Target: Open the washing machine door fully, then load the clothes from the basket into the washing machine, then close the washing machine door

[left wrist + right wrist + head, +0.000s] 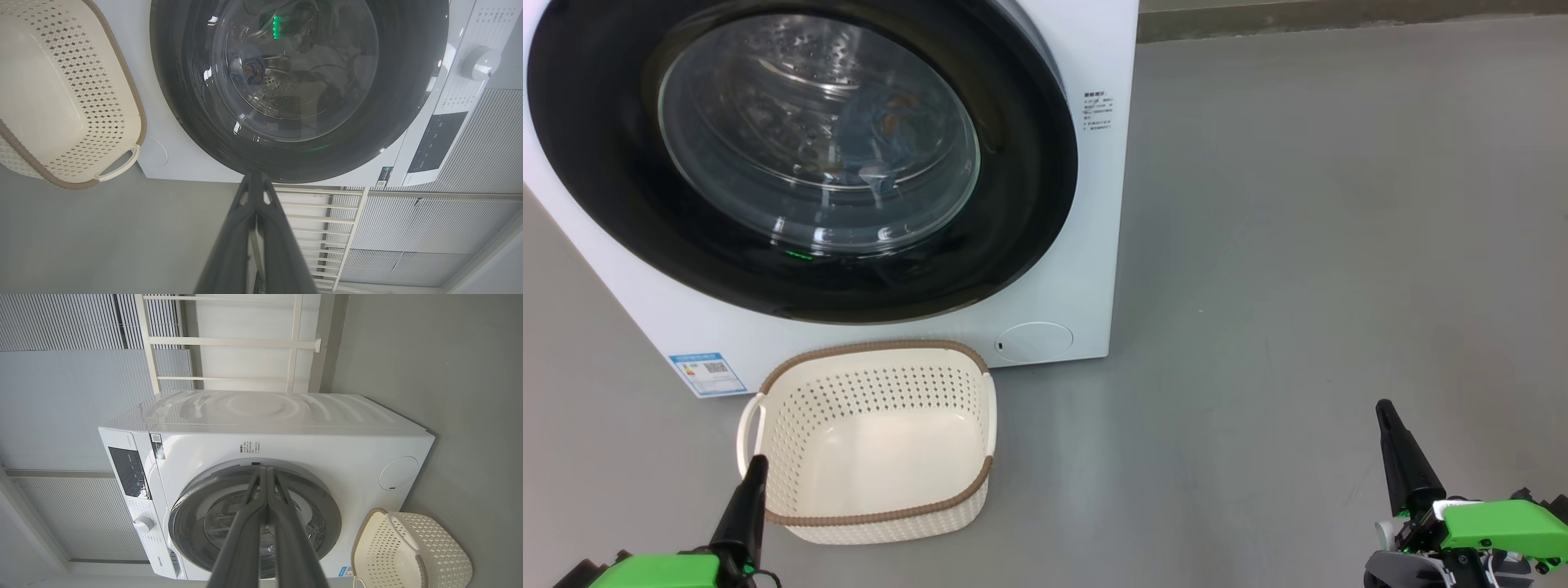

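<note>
Basket (890, 529) sitting mouth-up, long axis running along washer (1094, 245) front, door (596, 163) facing outward, left end effector (758, 462) and right end effector (1383, 407) pinching together, empty

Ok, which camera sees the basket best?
The head view: it looks down into the basket, showing its rim, both handles and bare bottom. The left wrist view cuts the basket off at the picture's edge; the right wrist view catches part of the basket in a bottom corner.
</note>
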{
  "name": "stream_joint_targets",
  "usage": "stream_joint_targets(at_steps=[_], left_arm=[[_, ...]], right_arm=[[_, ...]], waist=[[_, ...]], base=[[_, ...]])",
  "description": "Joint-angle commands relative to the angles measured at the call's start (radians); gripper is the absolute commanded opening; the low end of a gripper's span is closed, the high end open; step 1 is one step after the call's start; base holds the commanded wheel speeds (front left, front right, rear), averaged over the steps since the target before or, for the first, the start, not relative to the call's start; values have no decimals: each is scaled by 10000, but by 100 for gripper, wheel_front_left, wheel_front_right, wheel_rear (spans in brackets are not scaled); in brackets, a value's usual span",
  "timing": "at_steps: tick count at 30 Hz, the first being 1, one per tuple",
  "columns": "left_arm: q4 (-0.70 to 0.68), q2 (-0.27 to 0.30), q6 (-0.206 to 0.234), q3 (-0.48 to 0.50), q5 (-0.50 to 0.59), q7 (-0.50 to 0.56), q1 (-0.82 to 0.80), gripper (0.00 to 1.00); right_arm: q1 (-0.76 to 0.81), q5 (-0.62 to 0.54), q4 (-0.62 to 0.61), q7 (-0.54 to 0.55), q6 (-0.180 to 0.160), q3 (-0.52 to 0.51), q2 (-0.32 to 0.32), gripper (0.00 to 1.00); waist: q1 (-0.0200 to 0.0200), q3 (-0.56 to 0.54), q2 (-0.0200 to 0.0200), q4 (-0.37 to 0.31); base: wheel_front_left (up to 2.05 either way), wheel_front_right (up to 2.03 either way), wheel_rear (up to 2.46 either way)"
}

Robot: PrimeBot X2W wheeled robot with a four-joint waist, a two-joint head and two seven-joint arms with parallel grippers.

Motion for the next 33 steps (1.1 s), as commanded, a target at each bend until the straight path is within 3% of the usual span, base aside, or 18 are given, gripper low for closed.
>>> stream_joint_targets(at_steps=[1, 33], left_arm=[[-190, 187, -27, 288, -84, 61, -417, 0], [-191, 187, -27, 287, -84, 61, -417, 0]], right_arm=[[-102, 36, -305, 77, 16, 226, -28, 0], [-102, 36, -305, 76, 16, 227, -28, 0]], waist=[[0, 0, 0, 0], [0, 0, 0, 0]], base=[[0, 0, 0], [0, 0, 0]])
